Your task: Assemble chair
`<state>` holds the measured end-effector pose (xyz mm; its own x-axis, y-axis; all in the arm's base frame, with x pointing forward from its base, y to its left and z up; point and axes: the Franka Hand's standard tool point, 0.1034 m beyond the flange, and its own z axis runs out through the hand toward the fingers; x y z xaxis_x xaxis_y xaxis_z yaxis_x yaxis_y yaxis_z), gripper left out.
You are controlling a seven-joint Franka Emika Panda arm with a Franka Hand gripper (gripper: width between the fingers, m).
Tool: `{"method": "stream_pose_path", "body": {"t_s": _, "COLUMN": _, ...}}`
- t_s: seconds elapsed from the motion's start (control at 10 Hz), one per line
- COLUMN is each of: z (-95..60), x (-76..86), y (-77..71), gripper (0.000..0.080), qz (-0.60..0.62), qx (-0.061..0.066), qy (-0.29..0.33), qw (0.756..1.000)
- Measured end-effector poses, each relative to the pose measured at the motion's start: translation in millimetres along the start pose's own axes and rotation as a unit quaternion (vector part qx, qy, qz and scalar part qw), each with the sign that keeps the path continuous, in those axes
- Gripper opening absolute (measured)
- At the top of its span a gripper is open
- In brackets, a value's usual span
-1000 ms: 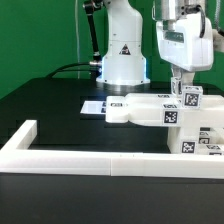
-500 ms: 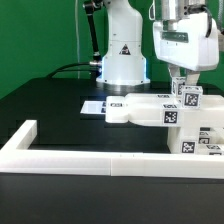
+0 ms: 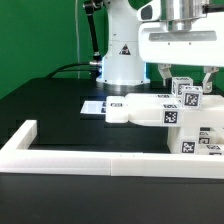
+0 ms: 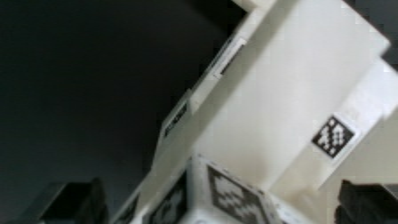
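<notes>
Gripper (image 3: 187, 72): poised above the chair (image 3: 165, 110), fingers spread wide, one finger (image 3: 164, 73) toward the exterior view's left, the other near the exterior view's right edge; a tagged piece between them, nothing held. Chair: partly joined white assembly at the exterior view's right, resting on the black table (image 3: 60, 100) just behind the border wall (image 3: 90, 158). Flat slab (image 3: 150, 108) lying level, long axis running across the exterior view from left to right; tagged post (image 3: 190, 97) standing up from its right end, its top within the gap between the fingers; further tagged pieces lower right, partly cut off by the frame. Key relation: post between the spread fingers, its top slightly above fingertip height, so they already straddle it; slab's long axis roughly in line with the direction of finger spread, as far as can be judged. Wrist view: chair (image 4: 267, 120) filling the frame on a slant, both dark fingertips (image 4: 71, 200) at the corners, clear of the white surfaces. Marker board (image 3: 93, 105): flat on the table, just beside the slab's left end. Whether post is fully seated: not discernible.
</notes>
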<state>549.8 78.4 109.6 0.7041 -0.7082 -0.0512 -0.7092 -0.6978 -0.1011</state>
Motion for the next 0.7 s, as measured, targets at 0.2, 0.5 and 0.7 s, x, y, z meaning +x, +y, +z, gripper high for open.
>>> {"method": "stream_pose_path", "body": {"t_s": 0.2, "z": 0.0, "x": 0.3, "y": 0.2, "gripper": 0.0649, "qz": -0.087, "qx": 0.0, "qy": 0.0, "qw": 0.996}}
{"method": "stream_pose_path", "body": {"t_s": 0.5, "z": -0.6, "x": 1.3, "y": 0.7, "gripper": 0.0649, "qz": -0.219, "qx": -0.004, "qy": 0.002, "qw": 0.976}}
{"method": "stream_pose_path", "body": {"t_s": 0.7, "z": -0.7, "x": 2.2, "y": 1.3, "gripper": 0.0649, "qz": -0.287, "qx": -0.005, "qy": 0.002, "qw": 0.958}}
